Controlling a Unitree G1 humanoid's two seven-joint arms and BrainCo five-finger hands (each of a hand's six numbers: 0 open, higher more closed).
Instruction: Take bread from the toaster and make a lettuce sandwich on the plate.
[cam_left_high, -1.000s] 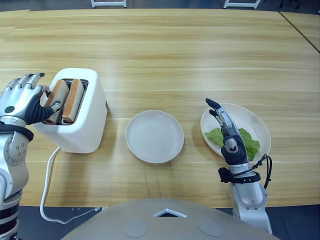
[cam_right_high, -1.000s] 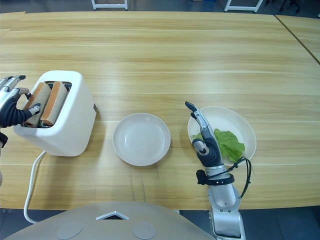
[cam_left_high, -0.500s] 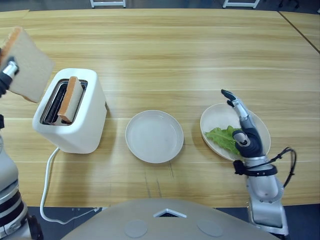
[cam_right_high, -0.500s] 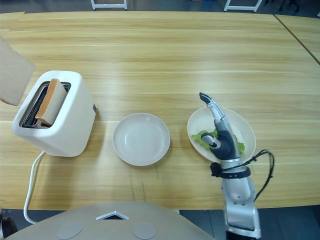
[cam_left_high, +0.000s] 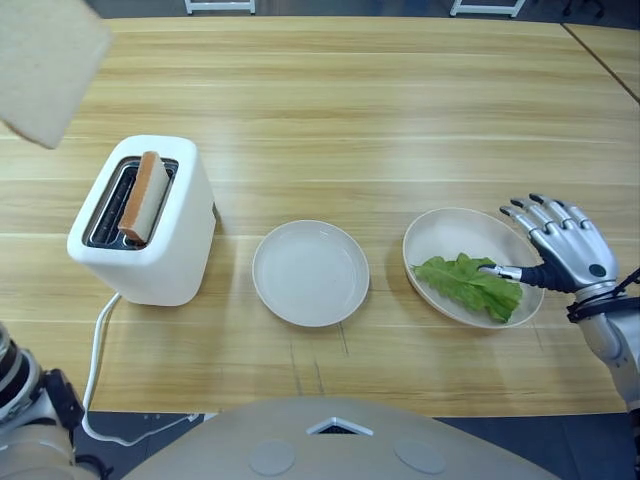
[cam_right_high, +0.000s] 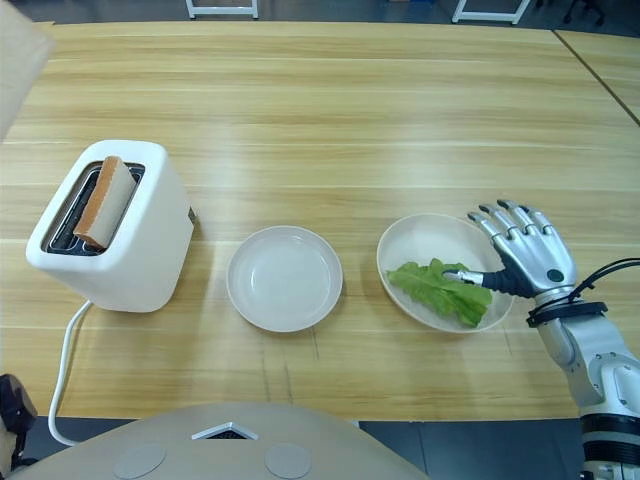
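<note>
Lettuce (cam_left_high: 465, 283) is lying lengthwise toward right hand (cam_left_high: 572, 258), just left of its spread, empty fingers (cam_left_high: 532, 209), on table's (cam_left_high: 400, 120) right side.

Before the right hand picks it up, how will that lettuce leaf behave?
The lettuce leaf looks thin and ruffled, so it will probably droop and weigh little. Lying flat in the shallow dish, it may slide before lifting.

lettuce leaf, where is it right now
In the left eye view the lettuce leaf lies in the right-hand plate, right of the empty middle plate, with the right hand open just beside its right end.
</note>
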